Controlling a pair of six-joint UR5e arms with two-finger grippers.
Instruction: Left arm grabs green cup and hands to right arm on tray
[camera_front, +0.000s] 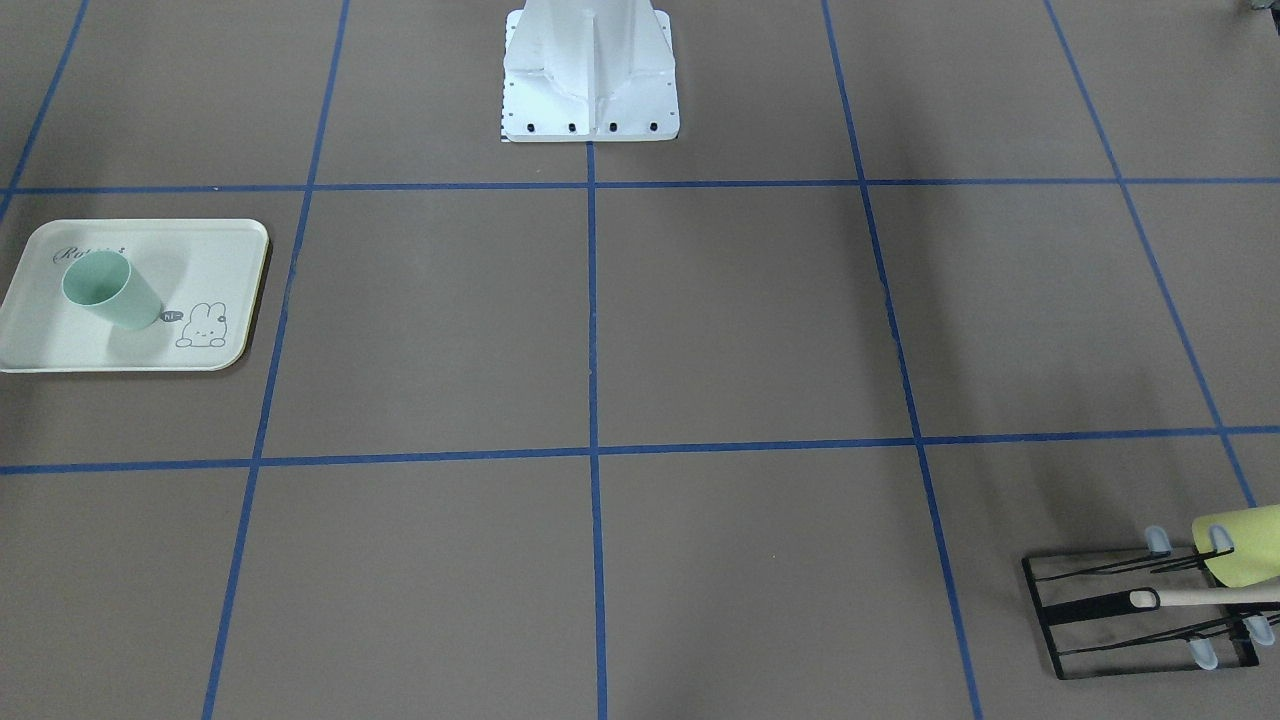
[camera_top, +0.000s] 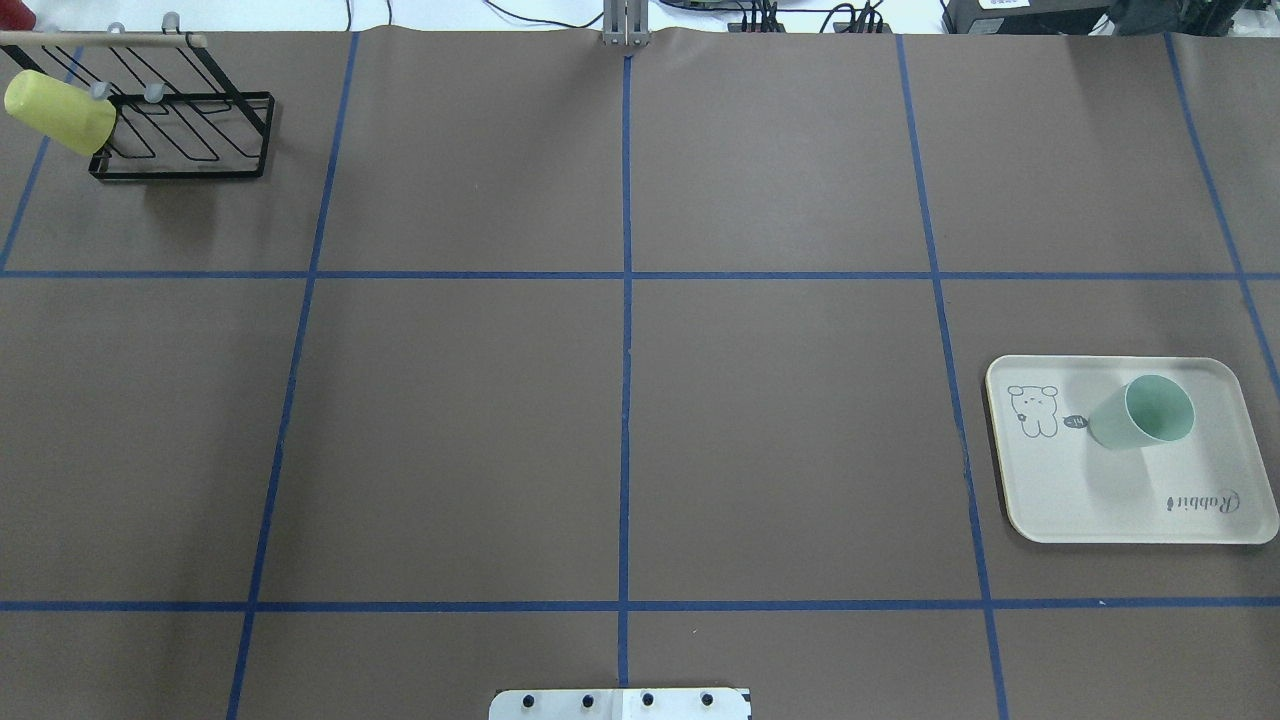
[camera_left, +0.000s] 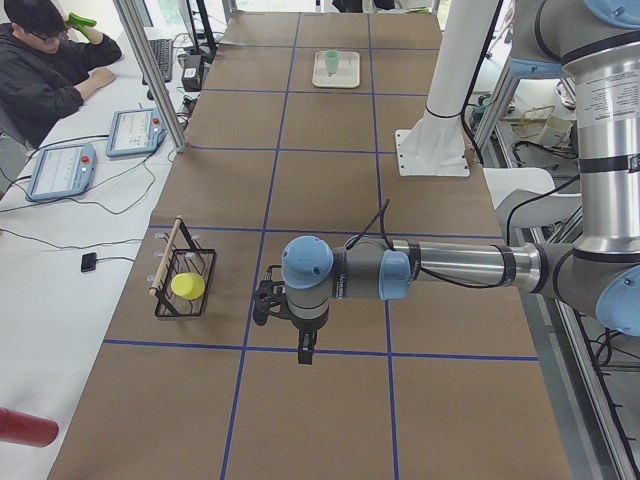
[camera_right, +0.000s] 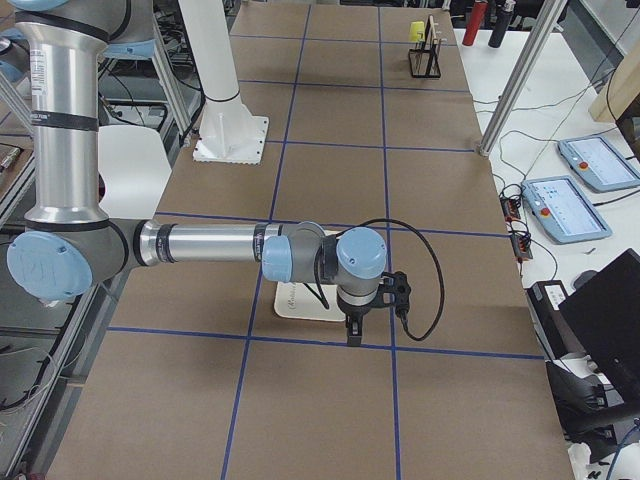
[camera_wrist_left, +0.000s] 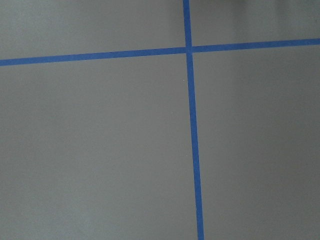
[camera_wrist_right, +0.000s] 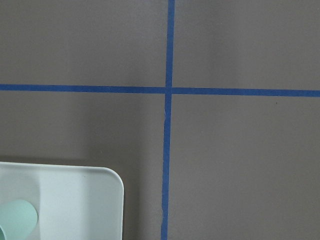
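Left claw hangs over bare table while the green cup stands on the tray.

At the robot's left, a yellow-green cup sits tipped on a prong of the black wire rack, apparently parked out of play. The left claw points straight down nearby, and its wrist camera shows only blue tape. It appears only from the side, so released or clenched cannot be told. At the far right the green cup stands upright, mouth up, beside the bunny drawing, which suggests the delivery is finished. The right claw hovers over the table just beside the tray's corner, seemingly kept off the cup. It touches nothing visible, and its grip cannot be told either.
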